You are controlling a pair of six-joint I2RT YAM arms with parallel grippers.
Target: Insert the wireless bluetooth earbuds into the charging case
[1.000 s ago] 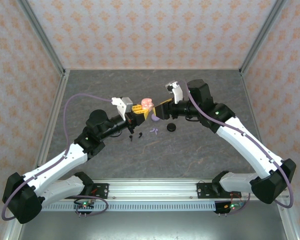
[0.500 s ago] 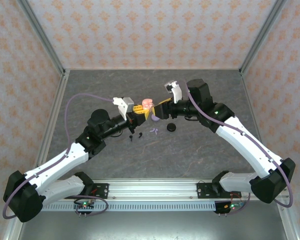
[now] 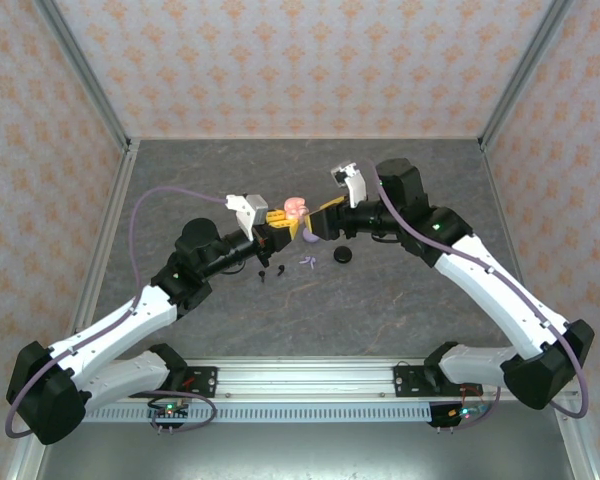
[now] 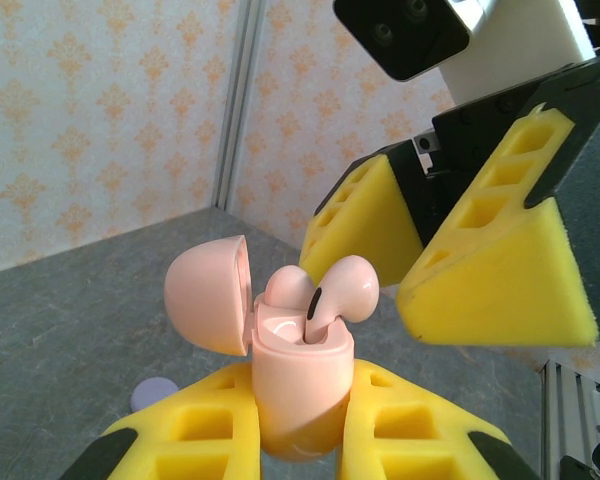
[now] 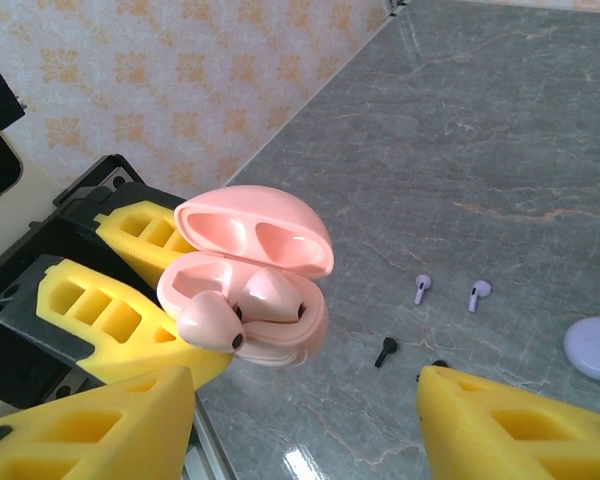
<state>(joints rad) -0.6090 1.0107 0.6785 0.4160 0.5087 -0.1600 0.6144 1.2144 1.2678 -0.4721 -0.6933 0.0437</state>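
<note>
My left gripper [image 4: 300, 432] is shut on the pink charging case [image 4: 302, 385] and holds it upright above the table, its lid [image 4: 210, 295] hinged open. Two pink earbuds are in the case: one [image 4: 285, 285] sits low, the other [image 4: 342, 285] stands higher with its stem in the socket. My right gripper [image 5: 300, 440] is open just in front of the case [image 5: 285, 335], its yellow fingers [image 4: 500, 260] apart with nothing between them. From above, the case [image 3: 296, 206] shows between both grippers. Two lilac earbuds [image 5: 422, 288] [image 5: 479, 294] and a black earbud [image 5: 385, 350] lie on the table.
A lilac round case [image 5: 595, 347] lies on the grey table near the loose earbuds, and a black round case [image 3: 343, 254] sits a little to the right. Black earbuds [image 3: 270, 271] lie under the left arm's wrist. Patterned walls enclose the table.
Both arms have shifted only very slightly. The pink case stays in my left gripper with its lid open.
</note>
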